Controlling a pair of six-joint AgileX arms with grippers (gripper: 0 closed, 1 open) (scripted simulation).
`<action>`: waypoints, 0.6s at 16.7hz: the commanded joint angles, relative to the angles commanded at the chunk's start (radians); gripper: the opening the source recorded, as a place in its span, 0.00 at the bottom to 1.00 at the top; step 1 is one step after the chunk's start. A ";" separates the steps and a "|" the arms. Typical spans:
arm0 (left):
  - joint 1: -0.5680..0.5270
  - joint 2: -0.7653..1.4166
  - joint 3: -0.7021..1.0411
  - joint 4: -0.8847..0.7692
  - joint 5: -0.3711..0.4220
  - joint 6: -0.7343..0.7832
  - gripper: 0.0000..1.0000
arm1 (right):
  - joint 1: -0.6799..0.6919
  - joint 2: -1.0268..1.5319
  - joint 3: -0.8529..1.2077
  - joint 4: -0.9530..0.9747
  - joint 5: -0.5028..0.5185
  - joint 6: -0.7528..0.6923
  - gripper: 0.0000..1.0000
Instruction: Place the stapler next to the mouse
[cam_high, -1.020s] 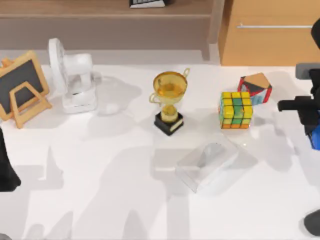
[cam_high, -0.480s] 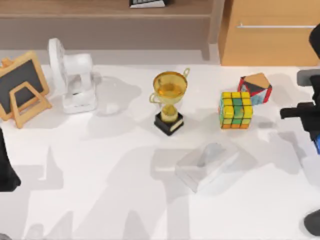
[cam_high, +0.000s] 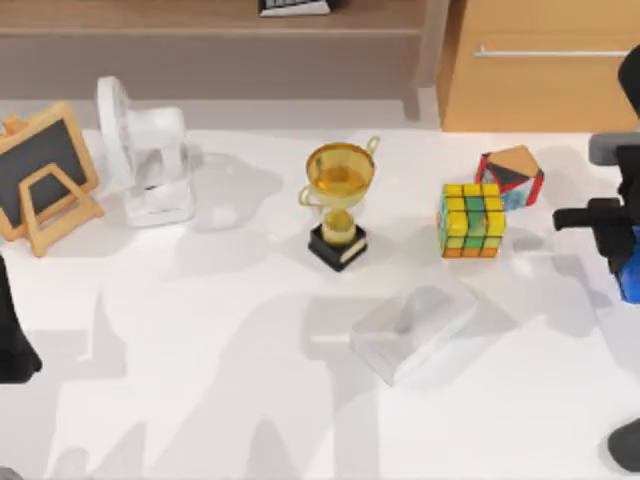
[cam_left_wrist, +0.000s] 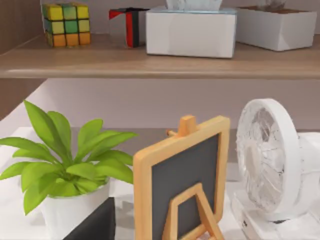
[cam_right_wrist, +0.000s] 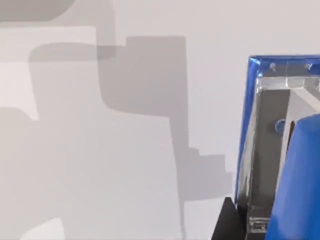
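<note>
Hovering at the worktop's (cam_high: 200, 380) right edge, the stapler (cam_high: 630, 272) is held up in the right gripper (cam_high: 622, 262) and not yet carried to the pale mouse (cam_high: 420, 305) near the front middle, while the left arm is parked at the left edge.

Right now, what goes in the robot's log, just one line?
right gripper: table's right edge, holding stapler up | left arm: parked left | mouse: centre
</note>
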 joint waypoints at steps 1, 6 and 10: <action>0.000 0.000 0.000 0.000 0.000 0.000 1.00 | 0.000 0.004 -0.004 0.010 -0.012 0.001 0.00; 0.000 0.000 0.000 0.000 0.000 0.000 1.00 | -0.001 0.032 -0.029 0.027 -0.036 0.004 0.00; 0.000 0.000 0.000 0.000 0.000 0.000 1.00 | -0.001 0.032 -0.029 0.027 -0.036 0.004 0.15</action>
